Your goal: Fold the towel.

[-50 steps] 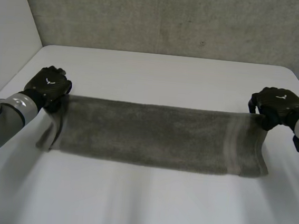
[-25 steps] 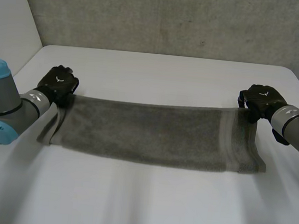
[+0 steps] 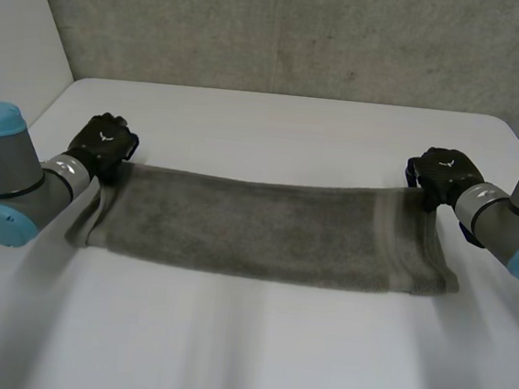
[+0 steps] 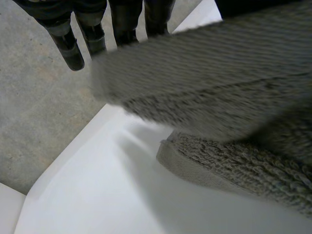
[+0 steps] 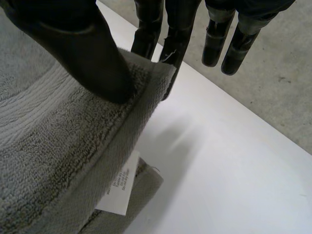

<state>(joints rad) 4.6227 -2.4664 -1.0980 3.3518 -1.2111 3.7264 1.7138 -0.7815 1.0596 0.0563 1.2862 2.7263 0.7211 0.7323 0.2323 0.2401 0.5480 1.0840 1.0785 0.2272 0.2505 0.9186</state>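
Note:
A grey towel (image 3: 265, 227) lies folded into a long band across the white table (image 3: 254, 350). My left hand (image 3: 103, 143) sits at the towel's far left corner. In the left wrist view the upper layer (image 4: 219, 63) stands raised off the lower layer beside my left hand (image 4: 66, 39). My right hand (image 3: 444, 171) is at the far right corner. There its thumb (image 5: 83, 53) presses on top of the towel (image 5: 58, 126) while fingers (image 5: 146, 29) sit behind the corner's edge, pinching it.
A white label (image 5: 119, 187) pokes out between the towel's layers under my right hand. A grey wall runs behind the table's far edge. Bare table lies in front of the towel and beyond it.
Both hands have moved inward and slightly away along the far edge. The right one moved most. The towel's right end has drawn in and lies flatter.

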